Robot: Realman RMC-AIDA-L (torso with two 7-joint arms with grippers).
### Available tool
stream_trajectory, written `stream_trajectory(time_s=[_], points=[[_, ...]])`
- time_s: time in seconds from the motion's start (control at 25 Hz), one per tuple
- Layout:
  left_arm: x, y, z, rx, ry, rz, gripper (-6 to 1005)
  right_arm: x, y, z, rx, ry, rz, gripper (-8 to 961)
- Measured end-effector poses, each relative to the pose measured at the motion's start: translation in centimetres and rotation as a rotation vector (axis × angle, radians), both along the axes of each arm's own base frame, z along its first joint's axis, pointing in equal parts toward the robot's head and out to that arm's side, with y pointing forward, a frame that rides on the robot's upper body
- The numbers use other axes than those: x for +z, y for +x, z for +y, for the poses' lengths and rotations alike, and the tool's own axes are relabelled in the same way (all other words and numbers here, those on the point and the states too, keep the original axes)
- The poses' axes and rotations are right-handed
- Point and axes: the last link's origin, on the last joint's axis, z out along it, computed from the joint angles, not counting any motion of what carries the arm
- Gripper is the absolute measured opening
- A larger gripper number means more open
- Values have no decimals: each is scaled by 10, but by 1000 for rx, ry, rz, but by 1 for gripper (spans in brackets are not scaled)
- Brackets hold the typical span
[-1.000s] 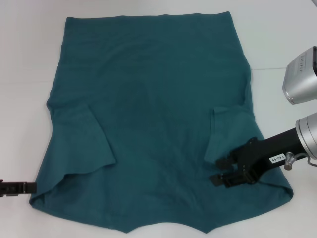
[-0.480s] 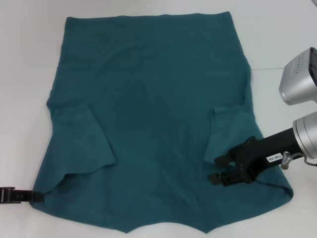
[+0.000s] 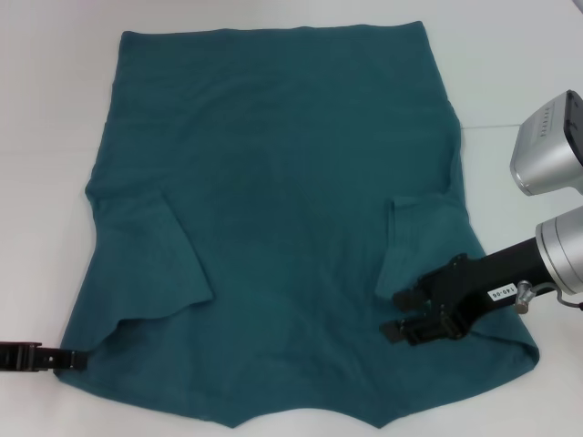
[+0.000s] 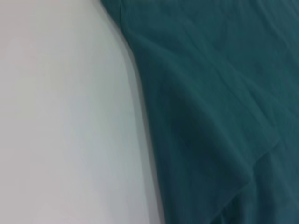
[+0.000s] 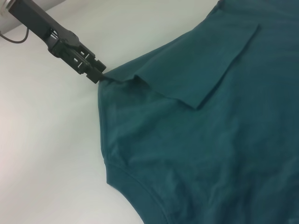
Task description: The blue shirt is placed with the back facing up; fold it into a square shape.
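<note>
The blue shirt [image 3: 282, 182] lies flat on the white table, both sleeves folded inward, with its collar end toward me. My left gripper [image 3: 80, 358] lies low at the shirt's near-left corner, its tip touching the cloth edge. The right wrist view shows that left gripper [image 5: 96, 75] meeting a small peak of fabric. My right gripper [image 3: 393, 315] is open over the shirt's near-right part, just below the folded right sleeve [image 3: 424, 237], with nothing between its fingers. The left wrist view shows only the shirt [image 4: 210, 93] edge against the table.
The white table [image 3: 46, 137] shows bare on the left, right and far side of the shirt. The right arm's silver links [image 3: 556, 146] stand at the right edge. A thin seam line [image 3: 492, 127] crosses the table at right.
My left gripper has lowered toward the table until its tip reached the shirt's near-left corner. The right gripper has lowered slightly. The shirt has not visibly moved.
</note>
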Motion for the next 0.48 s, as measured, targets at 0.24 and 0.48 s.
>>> stream_trajectory(time_s=[0.24, 0.48], points=[[0, -2, 0, 6, 0, 14, 653, 0, -3, 2, 8, 0, 0, 547], [-1, -2, 1, 6, 3, 24, 651, -2, -4, 3, 12, -3, 2, 547]])
